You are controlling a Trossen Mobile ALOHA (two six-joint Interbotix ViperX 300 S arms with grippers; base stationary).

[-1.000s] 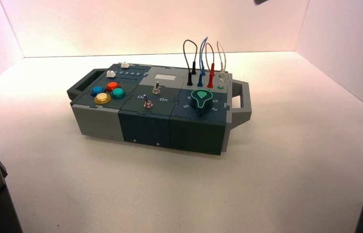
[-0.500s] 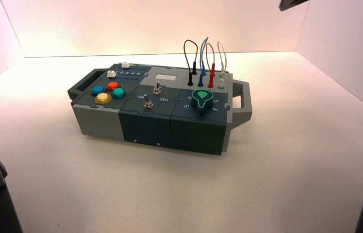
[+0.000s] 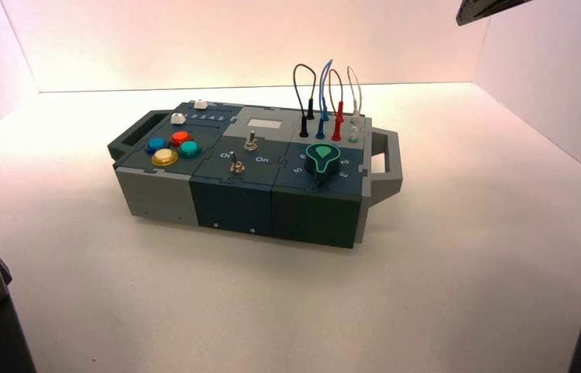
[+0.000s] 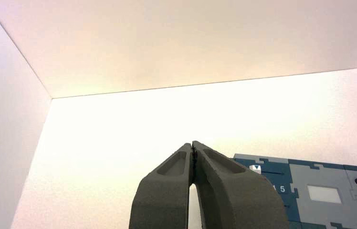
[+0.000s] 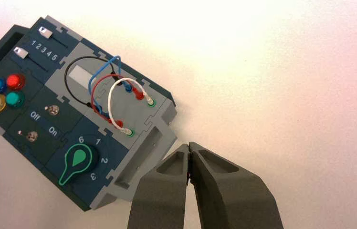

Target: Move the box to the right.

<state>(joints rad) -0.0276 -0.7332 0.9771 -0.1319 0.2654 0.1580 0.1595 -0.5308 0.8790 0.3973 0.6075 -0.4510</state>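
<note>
The right gripper, fingertips pressed together and empty, hovers to the right of and behind the box's right-end handle at lower centre (left gripper likewise closed, empty).

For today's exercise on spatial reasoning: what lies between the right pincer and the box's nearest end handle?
Nothing: in the right wrist view the shut right pincer hangs beside the box, just off its grey end handle, with only bare white floor between.

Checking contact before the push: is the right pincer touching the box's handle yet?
No: the right pincer hangs shut to the right of and behind the handle of the box.
</note>
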